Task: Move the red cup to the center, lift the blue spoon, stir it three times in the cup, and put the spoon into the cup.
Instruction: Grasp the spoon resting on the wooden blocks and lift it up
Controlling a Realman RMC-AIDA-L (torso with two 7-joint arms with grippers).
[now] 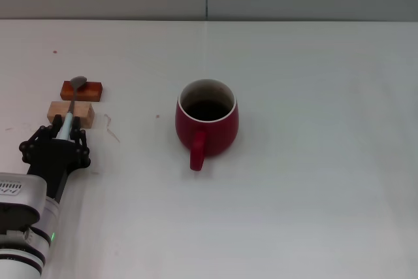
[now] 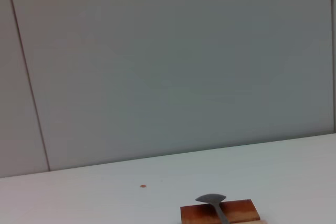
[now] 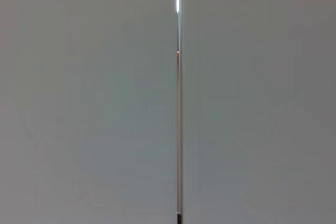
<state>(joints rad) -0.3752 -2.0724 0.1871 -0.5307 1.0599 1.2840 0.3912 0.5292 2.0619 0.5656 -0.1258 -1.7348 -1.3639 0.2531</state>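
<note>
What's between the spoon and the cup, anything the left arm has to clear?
Nothing visible. The blue spoon lies across the orange-red block and tan block at the table's left, with the left gripper at its handle end. Only bare white table separates it from the red cup. The right arm is out of view.

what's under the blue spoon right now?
The blue spoon lies across two wooden blocks: its bowl over the orange-red block, its neck over the tan block. The left gripper covers the handle end, so nothing below it shows.
</note>
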